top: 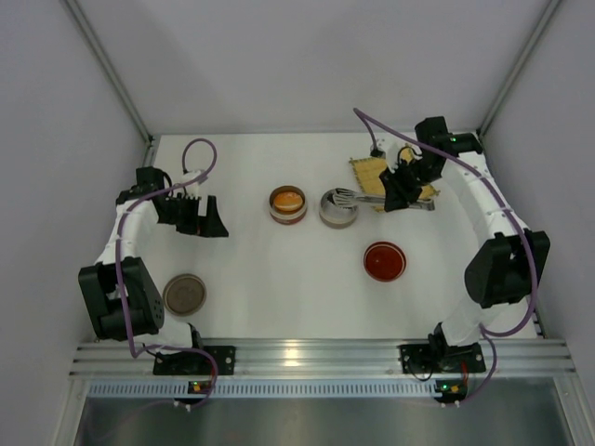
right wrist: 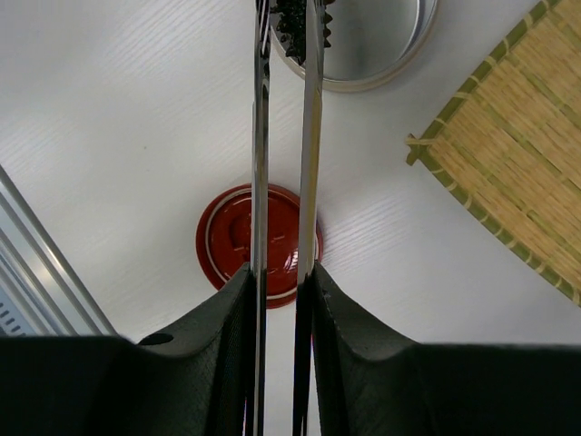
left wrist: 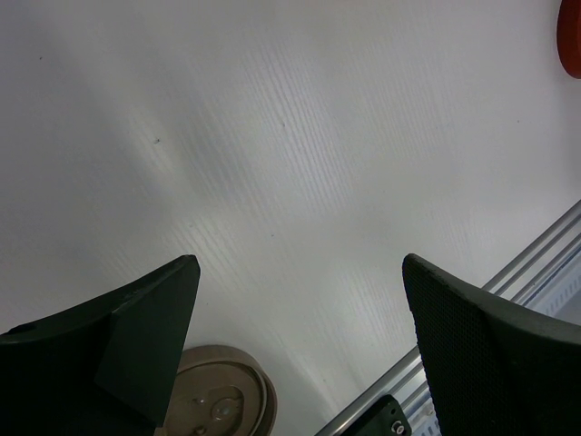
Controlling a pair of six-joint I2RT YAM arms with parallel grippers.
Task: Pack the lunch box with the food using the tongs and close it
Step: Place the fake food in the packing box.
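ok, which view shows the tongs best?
Right wrist: the tongs run up the frame from the right hand, both arms clear, tips empty over the bowl. Top shows them small, partly under the hand. Left wrist shows none.

Tongs (right wrist: 260, 136) over silver tin (right wrist: 363, 84); bun (top: 287, 198) in next tin (top: 288, 217)

**White table, five things lying on it**

The flat white table (top: 251, 269) carries five things. Near the middle stands a low round container with red and white bands (top: 287, 215). Just to its right, not touching it, stands a round silver metal tin (top: 337, 220). A round red lid (top: 384, 261) lies nearer, right of the middle. A round grey-brown lid (top: 184, 294) lies at the near left. A yellow woven straw mat (top: 367, 170) lies at the far right.
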